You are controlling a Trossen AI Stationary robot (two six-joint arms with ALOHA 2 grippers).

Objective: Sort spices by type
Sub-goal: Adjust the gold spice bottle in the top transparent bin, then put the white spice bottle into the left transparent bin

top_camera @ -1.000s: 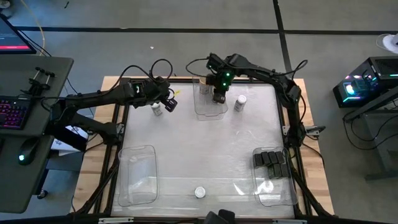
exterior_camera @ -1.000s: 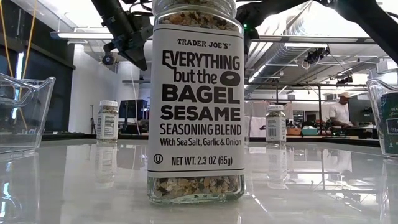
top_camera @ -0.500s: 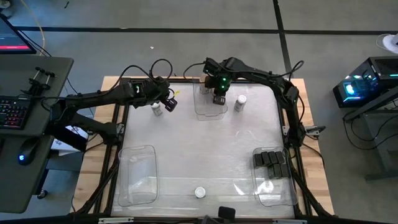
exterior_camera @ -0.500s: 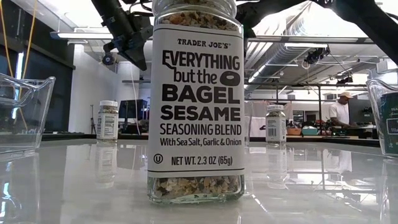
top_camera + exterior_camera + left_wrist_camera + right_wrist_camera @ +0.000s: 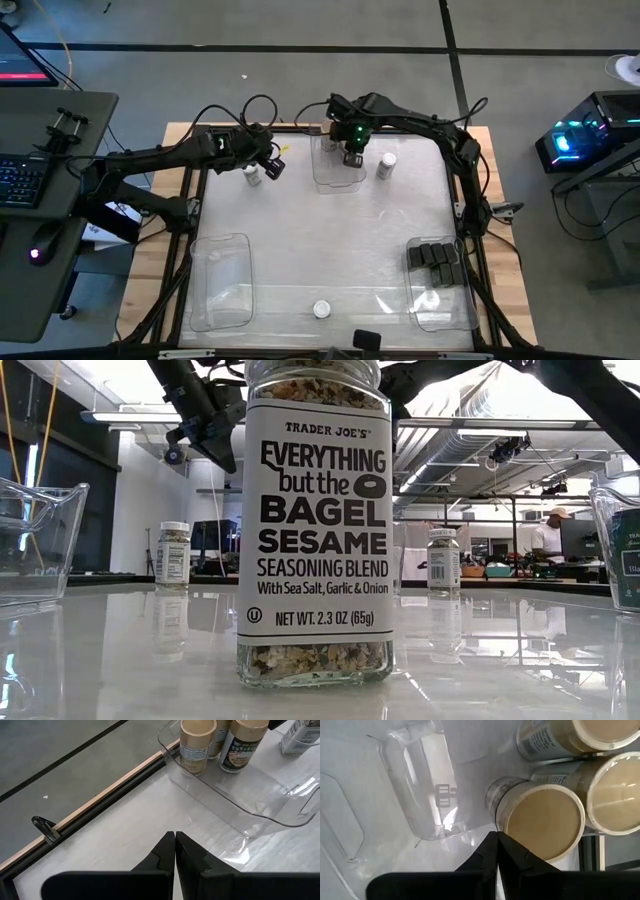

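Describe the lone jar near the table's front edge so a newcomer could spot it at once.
Start in the high view at the table's near edge, between the two clear bins at its front corners. The white-lidded jar stands alone there, outside any bin. In the low view it fills the frame, labelled Everything but the Bagel Sesame.

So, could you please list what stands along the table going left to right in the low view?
Left bin → small far jar → big bagel seasoning jar → second far jar → right bin.

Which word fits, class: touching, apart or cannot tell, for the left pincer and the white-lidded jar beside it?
Apart. The high view shows the left pincer close beside the white-lidded jar, but the left wrist view shows its fingers touching nothing.
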